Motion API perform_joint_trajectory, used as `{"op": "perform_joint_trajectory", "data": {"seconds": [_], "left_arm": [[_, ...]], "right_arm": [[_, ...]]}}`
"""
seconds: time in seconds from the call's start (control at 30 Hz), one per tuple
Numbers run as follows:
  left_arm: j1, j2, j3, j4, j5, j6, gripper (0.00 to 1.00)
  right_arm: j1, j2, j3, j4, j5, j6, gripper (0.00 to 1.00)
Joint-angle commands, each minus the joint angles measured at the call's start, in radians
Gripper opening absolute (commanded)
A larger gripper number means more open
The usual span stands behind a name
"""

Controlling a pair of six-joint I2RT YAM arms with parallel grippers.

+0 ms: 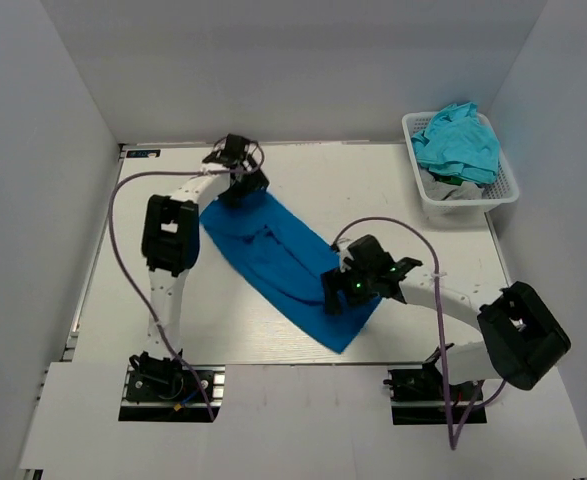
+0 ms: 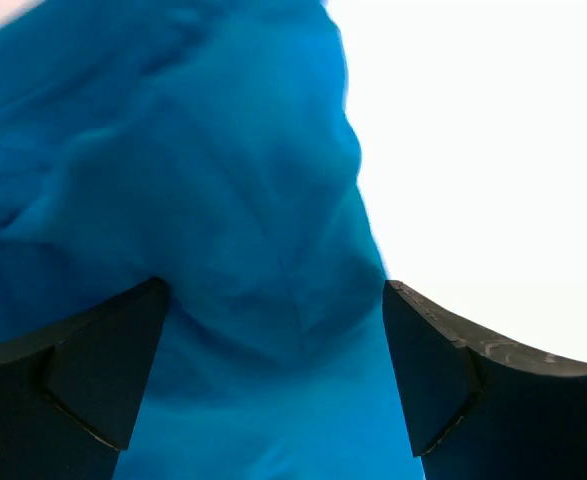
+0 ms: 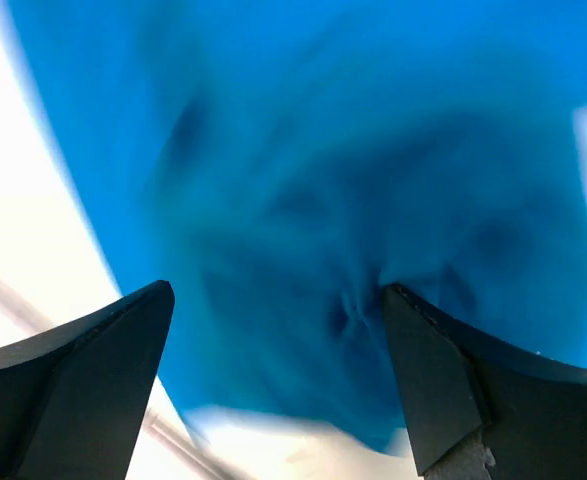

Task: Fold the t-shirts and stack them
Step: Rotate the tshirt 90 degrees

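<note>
White table, rumpled blue t-shirt

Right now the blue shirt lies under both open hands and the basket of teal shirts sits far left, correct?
No: the top view shows the basket of teal shirts at far right. The blue shirt does lie under the open left hand and right hand.

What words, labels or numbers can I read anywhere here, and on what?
None can be read. The blue t-shirt, the turquoise t-shirts, the white basket, the left arm and the right arm show no lettering.
A small dark strip at the far left corner of the table may be a label, too small to read.
</note>
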Motion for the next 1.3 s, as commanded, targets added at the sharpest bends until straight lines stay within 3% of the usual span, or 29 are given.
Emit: {"op": "perform_joint_trajectory", "data": {"seconds": [0.0,0.1,0.17,0.27,0.43,0.53,0.7,0.93,0.97,1.13,1.27], "left_arm": [[-0.021,0.262,0.257,0.07,0.16,0.05,1.0],[-0.03,0.476,0.521,0.205,0.355,0.06,1.0],[-0.05,0.552,0.621,0.388,0.441,0.011,1.0],[-0.059,0.602,0.605,0.661,0.498,-0.115,1.0],[-0.059,0.64,0.639,0.78,0.509,-0.121,1.0],[-0.059,0.596,0.629,0.79,0.509,-0.095,1.0],[-0.047,0.482,0.62,0.731,0.392,-0.045,1.0],[-0.027,0.347,0.596,0.618,0.283,0.058,1.0],[-0.018,0.312,0.579,0.618,0.283,0.069,1.0],[0.031,0.234,0.479,0.603,0.301,0.069,1.0],[0.066,0.203,0.491,0.576,0.442,0.084,1.0]], "right_arm": [[0.173,0.01,0.023,-0.21,-0.178,-0.084,0.9],[0.313,0.046,0.125,-0.22,-0.25,-0.124,0.9],[0.388,0.099,0.19,-0.226,-0.295,-0.148,0.9],[0.437,0.122,0.25,-0.234,-0.324,-0.213,0.9],[0.442,0.067,0.253,-0.214,-0.312,-0.227,0.9],[0.436,0.009,0.259,-0.162,-0.245,-0.193,0.9],[0.428,-0.094,0.249,-0.064,-0.163,-0.158,0.9],[0.437,0.015,0.354,-0.025,-0.315,-0.133,0.9],[0.439,0.091,0.377,-0.045,-0.341,-0.135,0.9],[0.442,0.173,0.473,-0.079,-0.315,-0.133,0.9],[0.44,0.159,0.482,-0.019,-0.281,-0.093,0.9]]}}
